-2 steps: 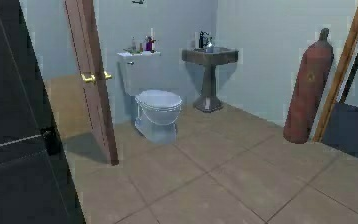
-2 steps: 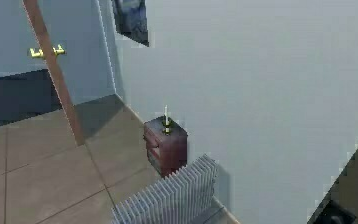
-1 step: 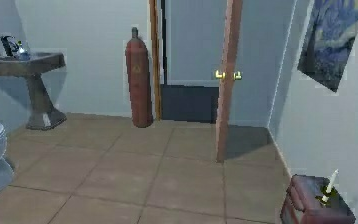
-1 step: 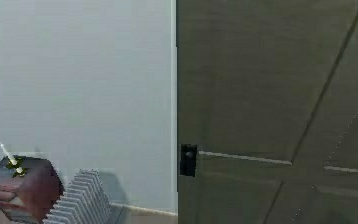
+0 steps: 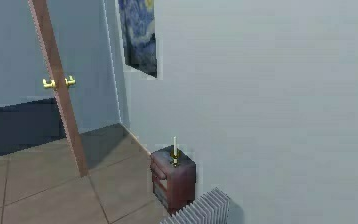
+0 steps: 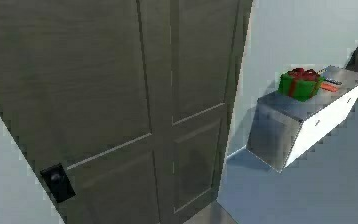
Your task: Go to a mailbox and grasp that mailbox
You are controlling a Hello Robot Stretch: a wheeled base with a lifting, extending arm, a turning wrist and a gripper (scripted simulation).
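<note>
Forward view: dark red nightstand (image 5: 174, 178), pale candle upright on top, on floor (image 5: 47, 190) at 6 o'clock, against wall (image 5: 267, 100). Fingers: state cannot be told. Likely risk: clipping ribbed grey object (image 5: 202, 210) at its 5 o'clock on approach.

the dark red box (image 5: 173, 178) stands on the tile floor (image 5: 47, 195) against the pale wall (image 5: 277, 100); left of the box the tiles lie bare as far as the brown door (image 5: 59, 100), open and edge-on; right of the box and behind it the wall shuts the way; just nearer than the box a grey ribbed thing (image 5: 205, 210) crowds its front; in the arm side view a dark panelled door (image 6: 137, 100) blocks left and middle; at the right a grey cabinet (image 6: 277, 135) bearing a green gift box (image 6: 300, 85), bare floor (image 6: 317, 190) before it
</note>
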